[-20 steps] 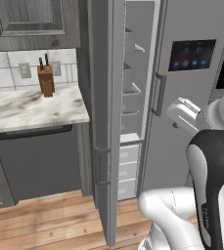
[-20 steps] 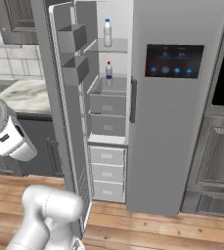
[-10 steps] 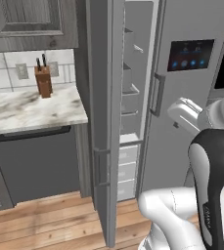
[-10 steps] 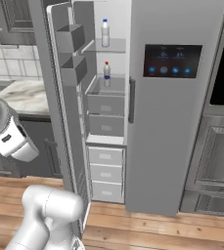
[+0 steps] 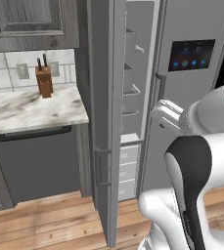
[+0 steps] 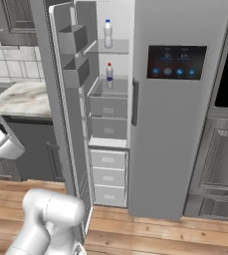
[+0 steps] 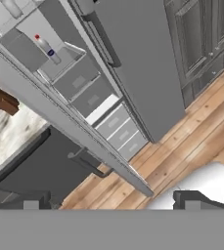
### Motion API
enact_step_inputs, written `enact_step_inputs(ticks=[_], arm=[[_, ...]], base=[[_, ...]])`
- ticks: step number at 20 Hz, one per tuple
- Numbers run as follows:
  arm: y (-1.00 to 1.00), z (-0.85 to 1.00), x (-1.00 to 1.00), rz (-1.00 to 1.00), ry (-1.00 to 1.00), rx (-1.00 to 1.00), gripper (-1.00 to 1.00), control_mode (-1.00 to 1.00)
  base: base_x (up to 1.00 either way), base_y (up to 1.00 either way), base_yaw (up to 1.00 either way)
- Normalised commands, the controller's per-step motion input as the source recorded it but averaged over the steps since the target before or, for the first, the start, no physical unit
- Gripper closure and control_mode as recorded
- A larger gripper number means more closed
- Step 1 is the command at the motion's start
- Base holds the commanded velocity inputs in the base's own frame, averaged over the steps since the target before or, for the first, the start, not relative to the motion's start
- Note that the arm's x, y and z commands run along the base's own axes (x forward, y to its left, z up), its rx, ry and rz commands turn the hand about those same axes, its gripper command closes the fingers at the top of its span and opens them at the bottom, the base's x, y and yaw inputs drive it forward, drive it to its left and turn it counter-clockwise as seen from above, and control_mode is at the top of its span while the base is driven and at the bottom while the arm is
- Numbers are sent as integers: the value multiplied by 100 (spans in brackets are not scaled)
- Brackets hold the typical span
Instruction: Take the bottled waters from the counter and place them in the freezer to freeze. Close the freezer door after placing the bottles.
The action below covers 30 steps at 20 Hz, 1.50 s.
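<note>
The freezer [image 6: 113, 107] stands open, and both bottled waters are inside it. The blue-capped bottle [image 6: 107, 34] is upright on an upper shelf; the red-capped bottle [image 6: 109, 75] is upright on the shelf below, above the drawers. In the hand view the red-capped bottle [image 7: 48, 50] and the other bottle [image 7: 11, 7] show at the top left. The freezer door [image 6: 60, 114] swings out wide, edge-on in the left base view [image 5: 103, 97]. My gripper [image 7: 111, 202] is open and empty, well back from the freezer, above the wooden floor. The counter [image 5: 30, 110] lies left of the door.
A brown knife block [image 5: 44, 80] stands on the counter by the tiled wall. The fridge's right door [image 6: 177, 99] with its black display is shut. Dark cabinets [image 6: 220, 164] stand to its right. Wooden floor [image 5: 45, 224] runs in front.
The whole picture has shifted a little, so the camera has moved slightly. The bottles and the door look the same, but the open gripper has moved a little left.
</note>
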Motion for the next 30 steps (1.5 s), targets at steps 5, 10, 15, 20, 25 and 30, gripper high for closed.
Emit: enact_step_inputs(ticks=[5,10,15,20,25,30], arm=[[82,10,1,0,-7,-28,-100,-100],[79,14,-1,0,-16,-35,-100,-100],[21,0,54,-4,-4,-22,-100,-100],[4,-1,61,-5,-5,-25,-100,-100],[6,-1,27,-17,-18,-25,-100,-100],[23,-1,11,-29,-12,-7,-100,-100]], base=[[0,0,0],[0,0,0],[0,0,0],[0,0,0],[0,0,0],[0,0,0]])
